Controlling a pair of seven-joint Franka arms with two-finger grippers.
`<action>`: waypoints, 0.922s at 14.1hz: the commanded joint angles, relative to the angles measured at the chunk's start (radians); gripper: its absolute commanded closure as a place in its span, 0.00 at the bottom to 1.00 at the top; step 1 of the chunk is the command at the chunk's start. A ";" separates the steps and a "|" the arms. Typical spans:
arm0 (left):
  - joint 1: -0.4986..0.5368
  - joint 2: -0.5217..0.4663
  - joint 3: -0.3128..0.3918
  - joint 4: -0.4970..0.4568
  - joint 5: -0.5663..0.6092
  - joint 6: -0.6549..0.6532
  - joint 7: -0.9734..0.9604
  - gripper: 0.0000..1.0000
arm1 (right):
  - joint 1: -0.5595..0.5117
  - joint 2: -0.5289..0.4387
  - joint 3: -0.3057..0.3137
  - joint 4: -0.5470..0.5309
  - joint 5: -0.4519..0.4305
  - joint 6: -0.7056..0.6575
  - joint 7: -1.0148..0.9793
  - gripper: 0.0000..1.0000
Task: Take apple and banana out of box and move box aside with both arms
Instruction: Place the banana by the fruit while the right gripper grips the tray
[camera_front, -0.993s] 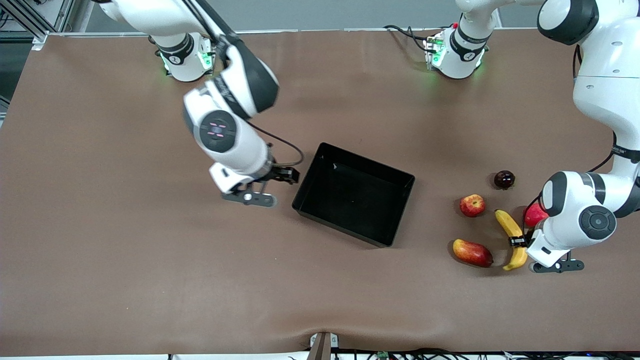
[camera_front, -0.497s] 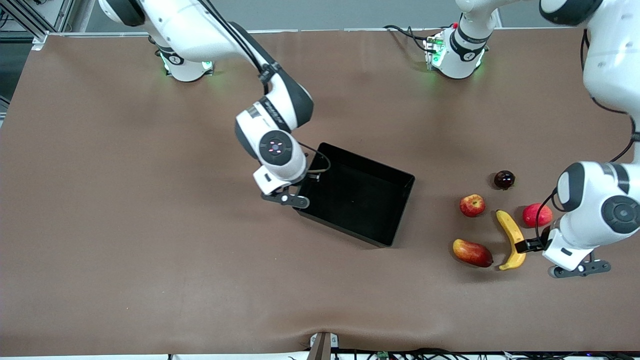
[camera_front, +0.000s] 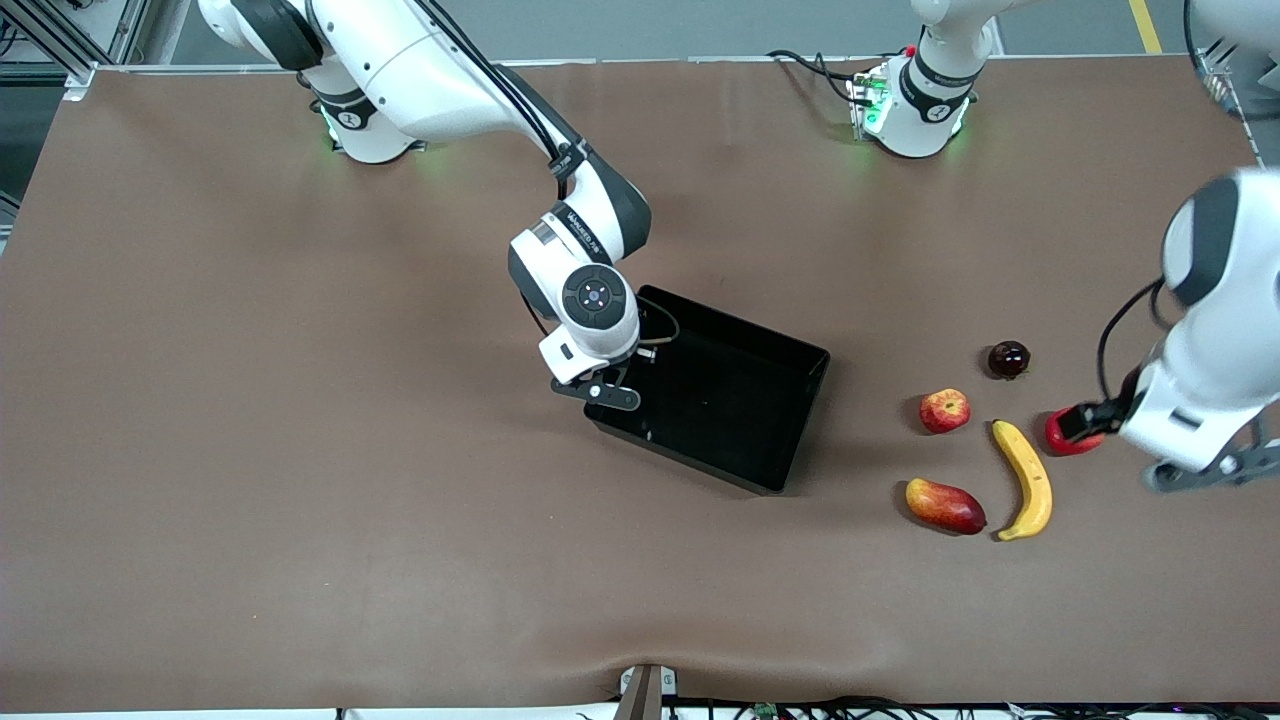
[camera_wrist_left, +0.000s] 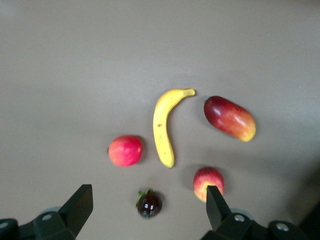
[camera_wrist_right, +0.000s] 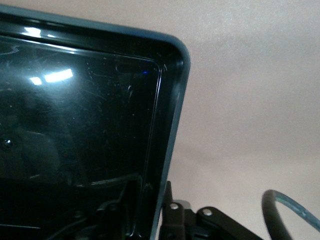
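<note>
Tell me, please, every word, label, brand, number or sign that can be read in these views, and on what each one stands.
Right arm's wrist link: a line of small white lettering, too small to read.
Left arm's base and right arm's base: a small round mark on each, too small to read.
Black tray, banana, apple, mango: no text or label visible.

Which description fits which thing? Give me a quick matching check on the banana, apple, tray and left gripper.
Things:
1. banana
2. apple
3. tray
4. left gripper

Descriptions:
A. black, nothing in it, right gripper at its wall
B. yellow, lying beside the mango
C. red with yellowish patches
D. open, up over the fruits

Pairs: 1-B, 2-C, 3-A, 4-D
</note>
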 joint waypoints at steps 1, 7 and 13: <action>0.005 -0.126 -0.003 -0.030 -0.081 -0.078 0.008 0.00 | -0.002 0.008 -0.007 0.030 -0.014 -0.010 0.019 1.00; -0.175 -0.309 0.140 -0.048 -0.209 -0.219 0.068 0.00 | -0.062 -0.028 -0.007 0.039 -0.008 -0.063 -0.016 1.00; -0.293 -0.385 0.370 -0.131 -0.346 -0.229 0.174 0.00 | -0.261 -0.090 0.003 0.206 0.009 -0.383 -0.259 1.00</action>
